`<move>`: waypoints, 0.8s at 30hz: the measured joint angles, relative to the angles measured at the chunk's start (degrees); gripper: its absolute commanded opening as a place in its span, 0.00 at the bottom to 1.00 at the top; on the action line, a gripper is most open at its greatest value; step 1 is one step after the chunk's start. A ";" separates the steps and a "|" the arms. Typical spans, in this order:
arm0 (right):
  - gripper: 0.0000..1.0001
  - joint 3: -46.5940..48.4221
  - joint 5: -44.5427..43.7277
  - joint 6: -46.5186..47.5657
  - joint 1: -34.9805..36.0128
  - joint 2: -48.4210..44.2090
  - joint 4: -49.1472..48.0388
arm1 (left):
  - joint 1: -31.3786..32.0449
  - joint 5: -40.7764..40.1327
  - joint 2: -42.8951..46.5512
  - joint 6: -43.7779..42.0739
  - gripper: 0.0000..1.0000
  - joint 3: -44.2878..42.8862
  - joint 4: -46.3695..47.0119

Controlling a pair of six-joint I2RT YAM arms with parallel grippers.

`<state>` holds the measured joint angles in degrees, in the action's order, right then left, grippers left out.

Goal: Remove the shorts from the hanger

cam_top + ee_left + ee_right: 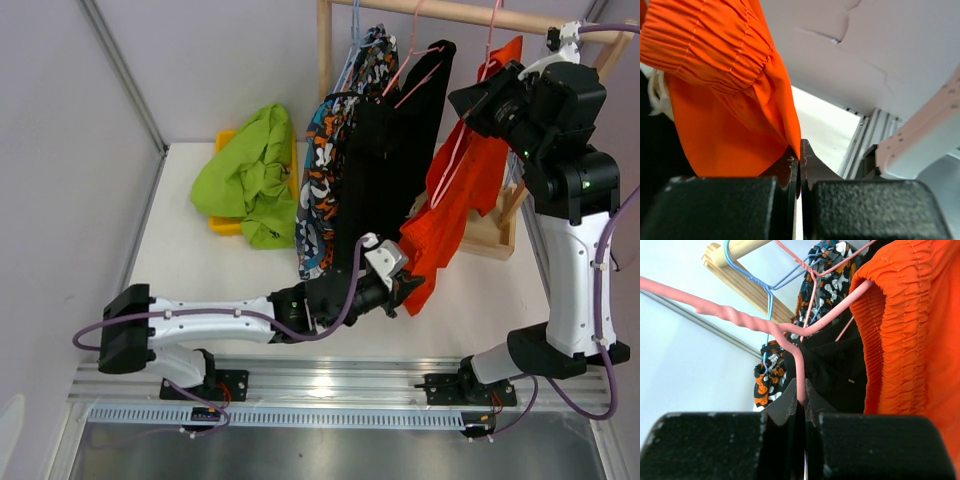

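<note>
The orange-red shorts [462,205] hang on a pink wire hanger [462,150] from the wooden rail [470,12]. My left gripper [408,285] is shut on their cloth near the waistband, seen as orange cloth [735,100] pinched at the jaw tips in the left wrist view. My right gripper [478,98] is shut on the pink hanger [801,371] beside the gathered orange waistband [910,330]. Black shorts [395,150] and blotch-patterned shorts [325,190] hang to the left on the rail. Lime green shorts [250,175] lie in a heap at the back left.
A yellow tray [224,222] lies under the green shorts. The rack's wooden post [324,45] and foot [490,236] stand at the back of the white table [200,265]. A blue hanger [767,295] hooks over the rail.
</note>
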<state>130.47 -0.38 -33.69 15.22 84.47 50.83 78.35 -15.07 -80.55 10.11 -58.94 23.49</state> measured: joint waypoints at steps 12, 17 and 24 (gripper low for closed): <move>0.00 -9.42 10.49 -10.75 -0.59 -9.09 -2.58 | -10.62 5.44 -22.77 -1.14 0.00 -29.53 -11.45; 0.00 -19.34 20.76 -22.82 -0.72 -18.56 -9.94 | -18.38 7.65 -32.26 -1.77 0.00 -48.22 -20.37; 0.00 -9.22 28.76 -25.59 -2.71 -15.17 -13.00 | -19.85 7.13 -20.09 -1.07 0.00 -32.17 -16.70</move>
<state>121.25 28.38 -59.29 12.51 69.30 37.82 58.50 -7.94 -100.64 9.04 -91.11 6.79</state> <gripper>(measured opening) 0.055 0.009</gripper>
